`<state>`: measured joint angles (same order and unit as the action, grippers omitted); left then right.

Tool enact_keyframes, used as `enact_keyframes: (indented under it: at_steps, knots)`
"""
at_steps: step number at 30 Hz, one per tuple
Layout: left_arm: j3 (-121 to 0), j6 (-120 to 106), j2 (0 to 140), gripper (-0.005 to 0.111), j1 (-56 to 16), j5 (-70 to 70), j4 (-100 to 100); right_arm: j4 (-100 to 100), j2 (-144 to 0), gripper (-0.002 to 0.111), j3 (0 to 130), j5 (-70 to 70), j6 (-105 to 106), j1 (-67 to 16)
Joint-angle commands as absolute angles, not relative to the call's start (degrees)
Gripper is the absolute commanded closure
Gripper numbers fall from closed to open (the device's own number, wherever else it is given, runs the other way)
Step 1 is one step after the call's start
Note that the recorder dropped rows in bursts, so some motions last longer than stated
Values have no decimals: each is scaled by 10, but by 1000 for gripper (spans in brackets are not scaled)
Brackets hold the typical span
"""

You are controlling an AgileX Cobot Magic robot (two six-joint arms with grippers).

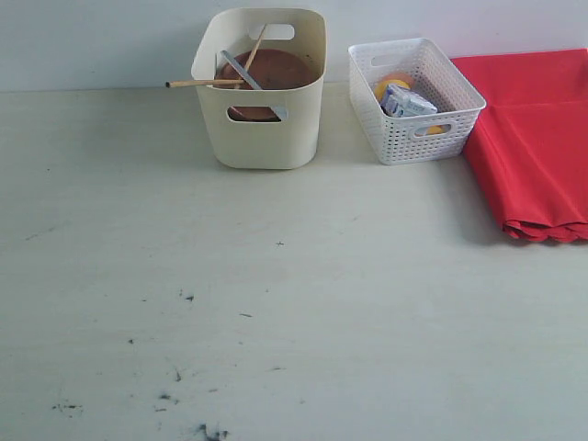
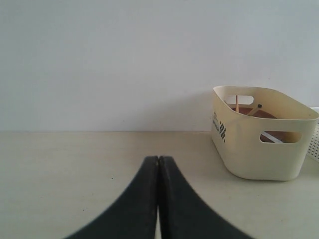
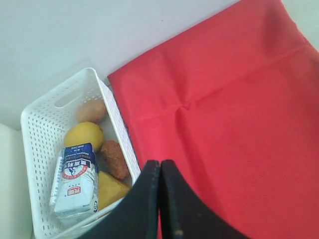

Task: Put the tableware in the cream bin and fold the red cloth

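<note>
The cream bin stands at the back of the table. It holds a round brown plate, a silver knife and wooden chopsticks, one of which pokes out over its left rim. The red cloth lies at the far right with stacked layers along its near edge. Neither gripper shows in the exterior view. In the left wrist view my left gripper is shut and empty, high over bare table, with the cream bin ahead and to one side. My right gripper is shut and empty above the red cloth.
A white lattice basket sits between the bin and the cloth. Inside the basket are a milk carton, a lemon and an egg. A pale wall closes off the back of the table.
</note>
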<state>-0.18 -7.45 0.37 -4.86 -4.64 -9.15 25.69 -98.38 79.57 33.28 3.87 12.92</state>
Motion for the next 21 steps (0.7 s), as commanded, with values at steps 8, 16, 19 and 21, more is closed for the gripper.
enact_keyframes:
  at_steps: [8, 16, 19, 21]
  knots:
    - [0, -79, 0, 105, -51, -49, -95, 259, -980, 108, 791, 326, 44, 127]
    - [0, -82, 0, 105, -51, -49, -95, 229, -953, 108, 791, 303, 45, 127]
    - [0, -82, 0, 105, -51, -49, -95, 173, -821, 108, 743, 330, 50, 127]
    - [0, -82, 0, 105, -51, -49, -95, 174, -708, 108, 673, 290, 76, 127]
